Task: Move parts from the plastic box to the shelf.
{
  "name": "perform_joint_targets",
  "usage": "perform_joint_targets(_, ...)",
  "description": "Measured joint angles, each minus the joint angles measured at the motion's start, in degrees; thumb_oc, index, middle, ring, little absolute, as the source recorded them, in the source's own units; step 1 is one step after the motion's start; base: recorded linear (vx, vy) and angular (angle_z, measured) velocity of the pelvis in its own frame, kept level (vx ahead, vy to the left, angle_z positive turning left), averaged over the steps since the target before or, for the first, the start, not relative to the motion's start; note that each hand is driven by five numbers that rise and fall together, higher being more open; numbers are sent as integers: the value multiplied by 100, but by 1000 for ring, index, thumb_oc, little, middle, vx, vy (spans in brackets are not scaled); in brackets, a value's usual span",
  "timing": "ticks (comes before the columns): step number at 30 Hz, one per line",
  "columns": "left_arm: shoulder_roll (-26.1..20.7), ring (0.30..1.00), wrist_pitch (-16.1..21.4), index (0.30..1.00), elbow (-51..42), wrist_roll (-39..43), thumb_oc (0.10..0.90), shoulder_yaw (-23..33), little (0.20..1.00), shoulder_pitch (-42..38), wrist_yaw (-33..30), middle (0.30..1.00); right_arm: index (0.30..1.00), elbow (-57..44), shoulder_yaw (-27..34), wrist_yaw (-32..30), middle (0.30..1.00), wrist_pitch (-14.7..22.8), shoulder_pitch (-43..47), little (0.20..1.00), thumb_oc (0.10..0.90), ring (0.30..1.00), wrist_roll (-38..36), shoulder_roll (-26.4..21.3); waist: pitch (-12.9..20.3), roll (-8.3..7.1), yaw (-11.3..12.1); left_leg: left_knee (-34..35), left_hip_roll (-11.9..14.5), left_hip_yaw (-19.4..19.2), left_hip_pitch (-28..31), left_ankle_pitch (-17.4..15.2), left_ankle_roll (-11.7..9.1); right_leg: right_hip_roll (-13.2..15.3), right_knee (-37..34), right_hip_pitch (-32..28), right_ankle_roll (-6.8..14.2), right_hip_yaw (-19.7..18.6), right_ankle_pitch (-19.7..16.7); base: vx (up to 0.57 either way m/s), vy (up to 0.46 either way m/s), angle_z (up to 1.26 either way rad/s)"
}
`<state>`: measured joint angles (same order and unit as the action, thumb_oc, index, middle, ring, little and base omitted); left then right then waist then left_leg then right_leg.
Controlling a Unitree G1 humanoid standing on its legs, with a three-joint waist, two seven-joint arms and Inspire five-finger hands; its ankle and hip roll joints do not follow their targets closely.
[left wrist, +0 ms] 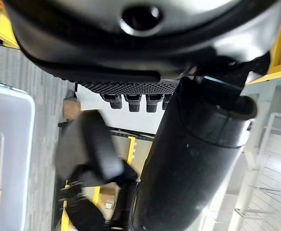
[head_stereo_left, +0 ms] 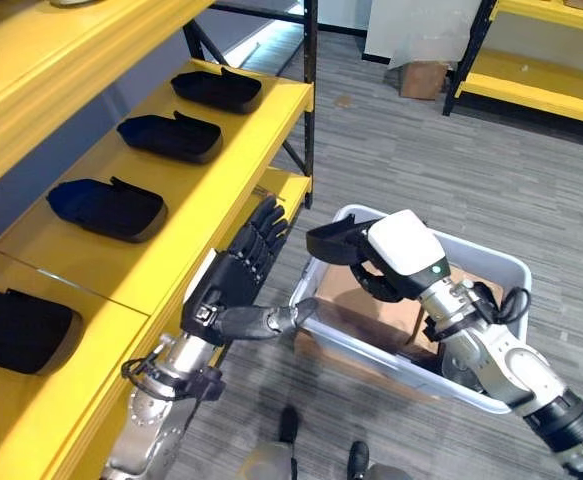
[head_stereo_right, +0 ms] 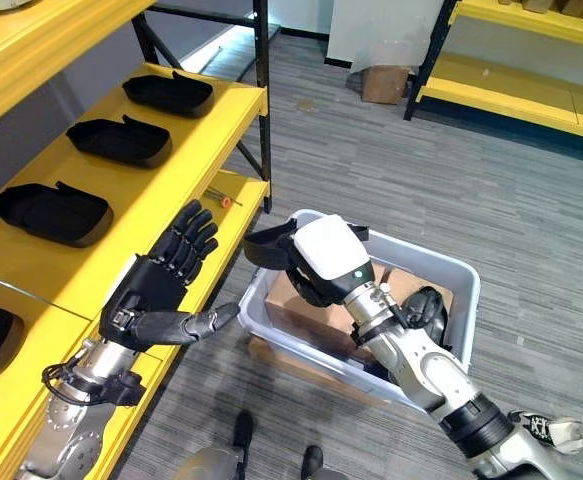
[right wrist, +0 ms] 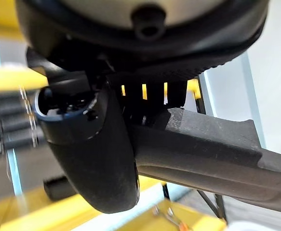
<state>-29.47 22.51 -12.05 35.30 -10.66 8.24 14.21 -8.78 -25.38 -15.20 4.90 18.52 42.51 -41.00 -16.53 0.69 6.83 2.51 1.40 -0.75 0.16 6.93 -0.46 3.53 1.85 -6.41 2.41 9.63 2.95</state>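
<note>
Black moulded plastic, a part (head_stereo_right: 266,245) pinched in the right robot hand (head_stereo_right: 316,265), hangs just above the far-left rim of the white plastic box (head_stereo_right: 461,275) on the grey floor (head_stereo_right: 391,150), lifted clear and pointing toward the yellow shelf (head_stereo_right: 171,190). The fingers curl round one end of it, probably so the free end can lead onto the shelf. The left robot hand (head_stereo_left: 239,268) is spread flat, fingers straight, thumb reaching toward the box, held by the shelf's front edge (perhaps ready to receive or steady the part). Several like black parts (head_stereo_left: 108,207) already lie in a row along the shelf, well apart. The right wrist view shows the thumb (right wrist: 89,154) clamped against the part's edge (right wrist: 217,159), which the head views hide; the head views show cardboard (head_stereo_left: 371,310) and another dark part (head_stereo_right: 426,305) inside the box.
</note>
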Motion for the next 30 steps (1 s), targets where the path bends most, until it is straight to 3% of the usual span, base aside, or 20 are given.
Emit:
perform_joint_targets(6, 133, 1000, 6, 1000, 19, -8, 900, -5, 1000, 299, -33, 1000, 300, 21, -9, -3, 300, 40, -4, 300, 400, 300, -81, -3, 117, 83, 158, 59, 79, 170, -57, 64, -90, -110, -66, 5, -75, 107, -40, -109, -56, 11)
perform_joint_targets(9, 190, 1000, 23, 1000, 107, -9, 900, -7, 1000, 404, -27, 1000, 300, 27, -15, -19, 300, 62, -9, 300, 400, 300, -100, -7, 218, 160, 186, 39, 102, 258, -295, 158, -137, -138, -15, 131, -116, 339, -53, -145, 24, 42)
perform_joint_targets(10, 200, 1000, 51, 1000, 257, -6, 900, -33, 1000, 333, 28, 1000, 300, 18, -2, -36, 300, 82, -76, 300, 400, 300, -98, -60, 240, 210, 128, 65, 96, 74, -456, 176, -196, -134, -10, 111, -124, 587, -61, -182, 76, 80)
perform_joint_targets(13, 198, 1000, 52, 1000, 496, 0, 900, -110, 1000, 139, 52, 1000, 300, 28, 72, -45, 300, 91, -323, 300, 400, 300, -96, -256, 243, 190, -59, -201, 480, -1608, -549, -332, 108, 151, 105, 97, -156, 1116, 5, -153, 143, 91)
perform_joint_targets(15, 174, 1000, 91, 1000, 500, 6, 900, -179, 1000, 142, 22, 1000, 300, 66, 105, -97, 300, 116, -451, 300, 400, 300, -97, -281, 230, 161, -78, -597, 541, -1967, -574, -544, 327, 351, 267, 111, -134, 1172, 96, -127, 214, 30)
perform_joint_targets(17, 154, 1000, 183, 1000, 468, -3, 900, -383, 1000, 127, -86, 1000, 300, 84, 115, -232, 300, 180, -605, 300, 400, 300, -99, -265, 230, 52, -211, -1306, 580, -1935, -458, -717, 224, 796, 662, 153, 53, 1172, 259, -91, 205, 27)
perform_joint_targets(18, 169, 1000, 205, 1000, 416, -9, 900, -467, 1000, 108, -112, 1000, 300, 62, 117, -338, 300, 239, -628, 300, 400, 300, -101, -338, 264, 97, -345, -1267, 549, -1822, -281, -577, 105, 860, 871, 184, 263, 1159, 402, -135, 433, 35)
perform_joint_targets(19, 172, 1000, 245, 1000, 372, -16, 900, -529, 1000, -48, -134, 1000, 300, 82, 226, -512, 300, 317, -650, 300, 400, 300, -101, -296, 290, 44, -505, -924, 324, -1694, -159, -664, 50, 1042, 1068, 338, 332, 1080, 407, -129, 460, 29)
perform_joint_targets(21, 116, 1000, 236, 1000, 392, -10, 900, -576, 1000, -381, -220, 1000, 300, 73, 390, -693, 300, 367, -674, 300, 400, 300, -107, -122, 305, -118, -530, -656, 107, -1608, -208, -530, 192, 1178, 1097, 500, 289, 951, 349, -47, 292, 21)
perform_joint_targets(24, 83, 1000, 188, 1000, 465, 3, 900, -581, 1000, -618, -240, 1000, 300, 69, 445, -826, 300, 461, -688, 300, 400, 300, -128, -46, 306, -173, -518, -590, -30, -1612, -195, -517, 301, 1260, 912, 442, 311, 762, 202, -51, 262, 12)
perform_joint_targets(30, -366, 1000, 99, 1000, 286, -12, 900, -641, 1000, -227, -31, 1000, 300, -233, 698, -898, 300, 728, -863, 300, 400, 300, -326, 93, 307, -174, -480, -195, -236, -1558, -87, -290, 416, 1284, 167, 88, 657, 807, -266, -75, 226, 10)
